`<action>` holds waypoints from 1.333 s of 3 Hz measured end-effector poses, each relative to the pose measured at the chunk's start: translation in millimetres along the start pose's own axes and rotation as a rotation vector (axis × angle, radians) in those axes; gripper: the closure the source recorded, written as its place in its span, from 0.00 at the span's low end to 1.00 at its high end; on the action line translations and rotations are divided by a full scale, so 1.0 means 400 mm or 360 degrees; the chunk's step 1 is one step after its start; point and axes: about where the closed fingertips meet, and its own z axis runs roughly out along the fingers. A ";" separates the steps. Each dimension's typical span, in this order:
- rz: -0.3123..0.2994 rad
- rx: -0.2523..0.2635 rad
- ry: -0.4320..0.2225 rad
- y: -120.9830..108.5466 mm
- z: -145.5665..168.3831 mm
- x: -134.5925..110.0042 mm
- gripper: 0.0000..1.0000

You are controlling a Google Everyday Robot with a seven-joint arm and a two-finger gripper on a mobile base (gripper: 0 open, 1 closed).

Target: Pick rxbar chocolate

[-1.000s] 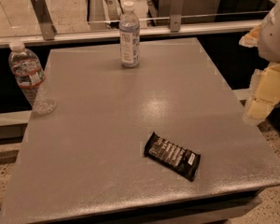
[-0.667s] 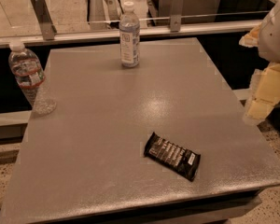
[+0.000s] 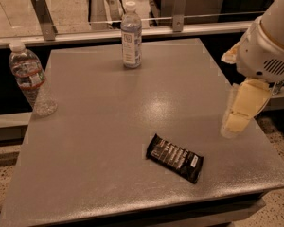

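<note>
The rxbar chocolate point(image 3: 175, 158), a flat black wrapper with white lettering, lies on the grey table point(image 3: 109, 126) near the front, right of centre, turned at a slant. My gripper point(image 3: 236, 119) hangs from the white arm at the right side, over the table's right edge, above and to the right of the bar and apart from it. It holds nothing that I can see.
A clear water bottle with a blue label point(image 3: 131, 36) stands at the table's back centre. Another clear bottle with a red label point(image 3: 31, 79) stands at the left edge. A glass rail with metal posts point(image 3: 42, 15) runs behind the table.
My arm and gripper have moved left, in over the table's right edge and nearer the bar. The bar and bottles have not moved.
</note>
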 end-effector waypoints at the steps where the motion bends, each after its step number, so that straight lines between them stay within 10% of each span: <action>1: 0.0006 -0.0041 -0.0062 0.042 0.043 -0.032 0.00; 4: 0.0036 -0.0130 -0.0158 0.152 0.239 -0.093 0.00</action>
